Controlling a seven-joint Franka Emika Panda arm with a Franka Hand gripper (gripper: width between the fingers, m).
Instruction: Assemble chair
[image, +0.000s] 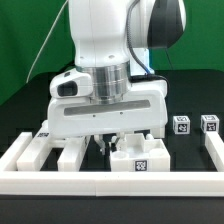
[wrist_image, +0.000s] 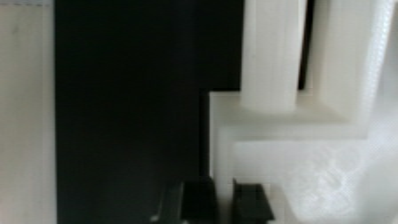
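- While hovering low over the black tabletop, the dark fingers are sitting closed, most likely gripping something thin.
- A white blocky chair part has its thin wall gripped between them.

Blurry white chair part; fingers half out of frame.

The border rail runs along the front of the table and along the exterior view's right side. Just behind the front rail, three chair parts lie in one row: the left block, the middle block, then the tagged part. The gripper hangs low at the left edge of the tagged part. Farther back at the right, the inner cube and the outer cube stand side by side.
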